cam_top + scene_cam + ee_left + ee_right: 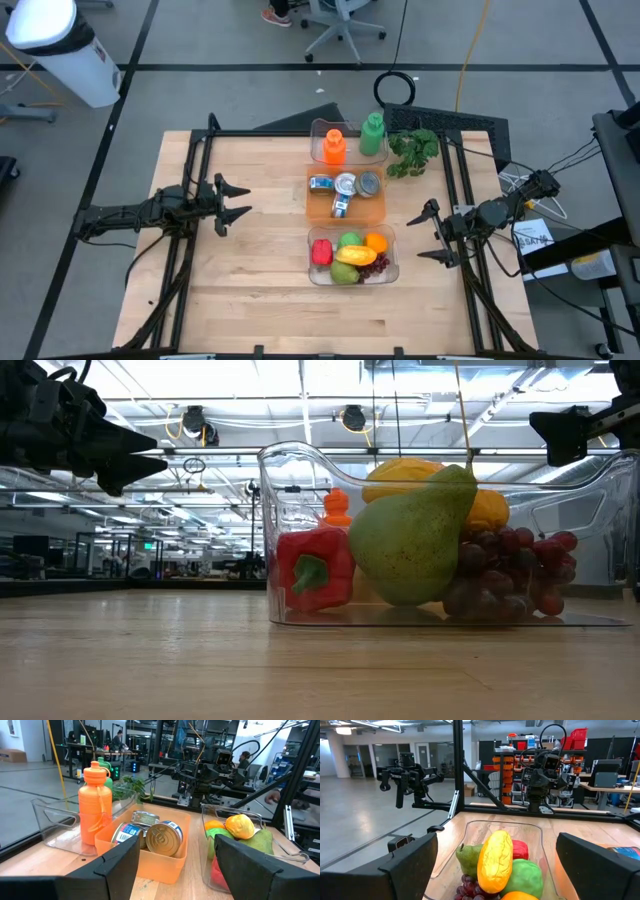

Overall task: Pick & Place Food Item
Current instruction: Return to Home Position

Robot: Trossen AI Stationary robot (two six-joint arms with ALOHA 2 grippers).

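- High view shows the left gripper [240, 200] hovering over the left half of the bench [250, 290], about midway between its far and near edges. Its fingers are partly open and hold nothing.
- Three bins run in a row down the bench's middle. A clear bin [351, 128] at the far edge holds an orange bottle [334, 147] and a green bottle [372, 135], both upright.
- Next to it sits an orange bin [318, 208] holding several tins [345, 184].
- The bottom transparent bin [311, 272] is the one closest to the near edge. It holds a red pepper [321, 252], a green pear [344, 272], a yellow mango [355, 256], an orange [376, 241] and red grapes [378, 265], all packed touching.
- Leafy greens [413, 152] lie just right of the clear far bin.
- The right gripper [418, 238] hangs above the bench's right edge, level with the fruit bin and apart from it. Its fingers are wide open and empty.
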